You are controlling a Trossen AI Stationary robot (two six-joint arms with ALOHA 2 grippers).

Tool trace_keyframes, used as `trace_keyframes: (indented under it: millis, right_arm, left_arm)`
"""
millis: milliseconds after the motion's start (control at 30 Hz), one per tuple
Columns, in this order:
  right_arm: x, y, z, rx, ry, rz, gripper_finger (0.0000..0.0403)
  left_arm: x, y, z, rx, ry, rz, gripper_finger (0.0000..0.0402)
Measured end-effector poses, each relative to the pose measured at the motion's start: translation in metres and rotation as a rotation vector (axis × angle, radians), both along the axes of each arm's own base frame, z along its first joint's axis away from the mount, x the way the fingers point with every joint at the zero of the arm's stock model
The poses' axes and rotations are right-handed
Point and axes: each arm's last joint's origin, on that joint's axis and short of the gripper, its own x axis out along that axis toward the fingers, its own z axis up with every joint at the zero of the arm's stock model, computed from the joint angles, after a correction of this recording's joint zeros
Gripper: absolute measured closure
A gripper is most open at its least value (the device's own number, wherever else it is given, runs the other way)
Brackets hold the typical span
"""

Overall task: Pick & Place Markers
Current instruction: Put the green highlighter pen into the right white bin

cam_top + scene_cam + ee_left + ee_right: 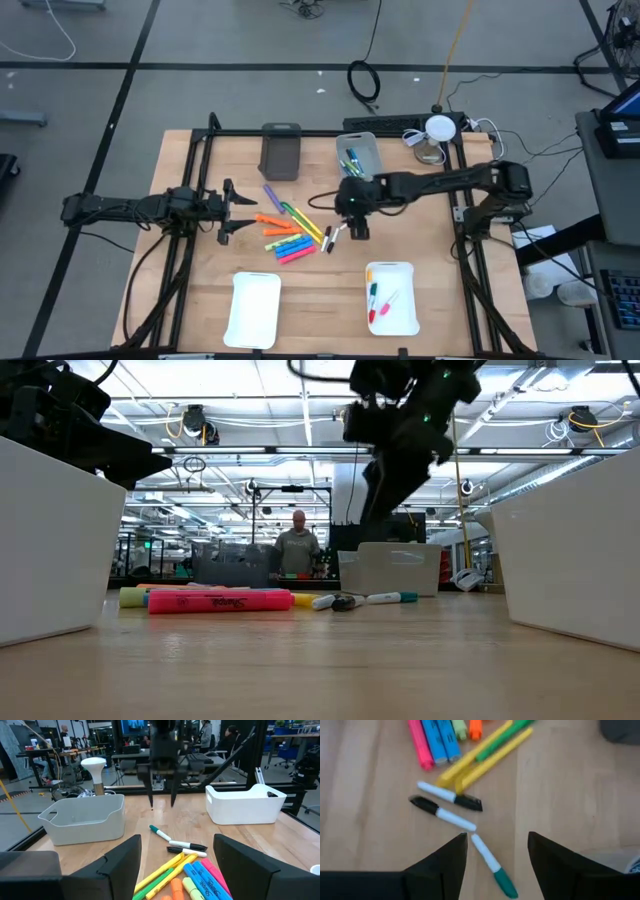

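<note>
Room: you are looking across a wooden bench (200, 290) into a long workshop hall, where a person stands far behind the work.
Markers: the loose pile of markers (288, 232) lies mid-bench, chunky orange, yellow, green, pink and blue ones fanned together, so either arm can reach them.
Thin pens: three white-barrelled pens lie just beside the pile; the green-capped pen (493, 865) lies between the right fingers, bare wood around it, probably the easiest single pick.
Right end effector: the right end effector (352, 222) hangs above those thin pens with its fingers spread and nothing between them; you would judge it lined up for a descent.
Left end effector: the left end effector (232, 212) waits at the pile's other side, fingers spread and empty, kept clear of the right arm's path.
Sorted so far: the grey bin (358, 152) at the far edge holds several markers, and the right white tray (392, 298) holds a few; the left white tray (254, 308) and dark bin (281, 151) show none.
Stage: most markers are not yet placed.
Risk: a touching neighbour may get dragged along.
</note>
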Motion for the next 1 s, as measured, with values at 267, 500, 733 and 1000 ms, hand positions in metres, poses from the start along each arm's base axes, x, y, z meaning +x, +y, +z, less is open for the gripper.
trace_keyframes:
  millis: [267, 500, 733, 1000]
  right_arm:
    - [0.013, -0.006, -0.045, 0.006, 0.138, 0.039, 0.0204]
    - [0.016, -0.015, -0.073, 0.01, 0.227, 0.025, 0.0206]
    - [0.015, -0.024, -0.083, 0.016, 0.26, 0.009, 0.0211]
    - [0.009, -0.023, -0.089, 0.024, 0.26, -0.018, 0.0227]
  left_arm:
    - [0.0, 0.0, 0.0, 0.0, 0.0, 0.0, 0.0151]
    - [0.0, 0.0, 0.0, 0.0, 0.0, 0.0, 0.0151]
    - [0.0, 0.0, 0.0, 0.0, 0.0, -0.001, 0.0151]
    - [0.0, 0.0, 0.0, 0.0, 0.0, 0.0, 0.0151]
